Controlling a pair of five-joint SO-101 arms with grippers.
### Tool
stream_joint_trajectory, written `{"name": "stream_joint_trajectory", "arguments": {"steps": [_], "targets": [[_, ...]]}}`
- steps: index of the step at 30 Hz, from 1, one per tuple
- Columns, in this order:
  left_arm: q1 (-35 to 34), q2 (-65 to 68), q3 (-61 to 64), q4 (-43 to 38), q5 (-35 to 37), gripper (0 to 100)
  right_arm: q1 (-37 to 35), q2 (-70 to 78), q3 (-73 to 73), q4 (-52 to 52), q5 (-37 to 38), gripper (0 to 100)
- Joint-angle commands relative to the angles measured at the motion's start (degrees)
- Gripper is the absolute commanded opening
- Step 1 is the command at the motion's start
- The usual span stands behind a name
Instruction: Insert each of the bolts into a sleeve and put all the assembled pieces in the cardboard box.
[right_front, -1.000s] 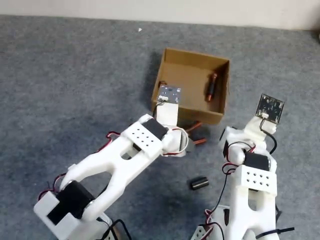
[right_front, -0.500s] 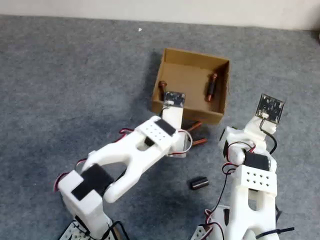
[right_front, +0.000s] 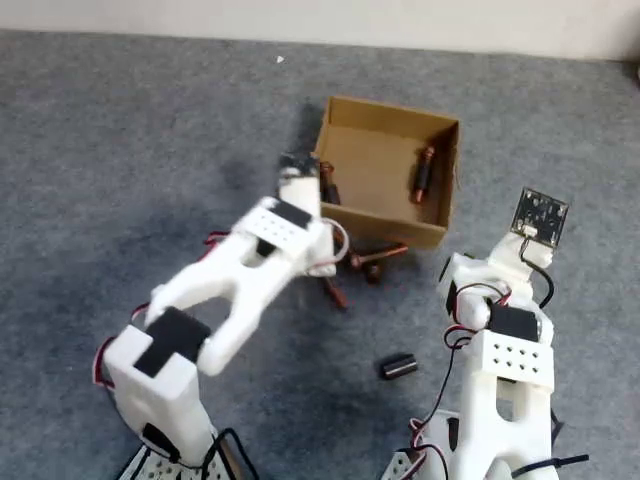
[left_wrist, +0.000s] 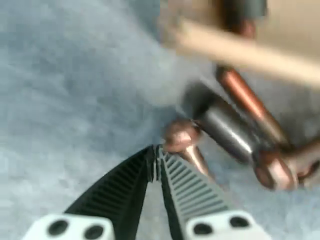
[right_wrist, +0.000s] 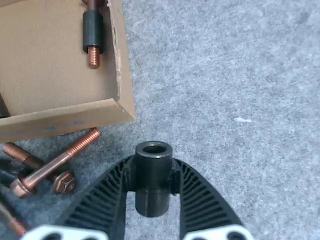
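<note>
My right gripper (right_wrist: 152, 169) is shut on a black sleeve (right_wrist: 152, 192), held upright over the carpet just off the cardboard box's (right_wrist: 65, 119) corner. In the left wrist view my left gripper (left_wrist: 155, 161) is shut with nothing in it, its tips right at a copper bolt's head (left_wrist: 181, 136). Loose bolts (right_front: 380, 255) lie before the box (right_front: 380, 224), one (right_front: 335, 292) by the left arm. Two sleeved bolts lie inside the box, one at its left wall (right_front: 327, 183), one on the right (right_front: 423, 172).
A spare black sleeve (right_front: 398, 366) lies on the grey carpet between the two arms. The left arm (right_front: 250, 270) stretches up to the box's left front corner. The right arm (right_front: 505, 340) stands at the lower right. Open carpet spreads to the left.
The left arm has swung left, off the box's front wall toward its left corner. One loose bolt now lies farther left, by that arm. The right arm has kept still.
</note>
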Motion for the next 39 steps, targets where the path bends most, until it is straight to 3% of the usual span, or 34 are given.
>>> {"name": "stream_joint_trajectory", "arguments": {"steps": [1, 7, 11, 16, 22, 24, 39], "targets": [[-6.0, -0.6, -6.6, 4.2, 0.4, 4, 0.5, -1.4, -0.7, -1.9, -0.2, 0.6], [-8.7, -0.3, -16.6, 20.5, 0.6, 4, 0.5, -1.4, -0.7, -1.9, -0.2, 0.6], [-7.1, 0.0, -19.2, 25.3, 0.6, 4, 0.5, -1.4, -0.8, -1.9, -0.2, 0.6], [-3.8, 0.1, -19.2, 25.3, 0.6, 6, 0.5, -1.4, -0.9, -1.9, -0.2, 0.7], [-1.5, 0.1, -19.0, 25.3, 3.8, 29, 0.6, -1.4, -0.9, -1.9, -0.1, 0.7], [-1.5, 0.2, -19.0, 25.3, 5.2, 33, 0.6, -1.4, -0.9, -1.9, -0.1, 0.7], [-1.3, 14.2, -22.6, 16.0, 5.4, 16, 0.6, -1.5, -0.7, -1.9, 1.1, 0.7]]}}
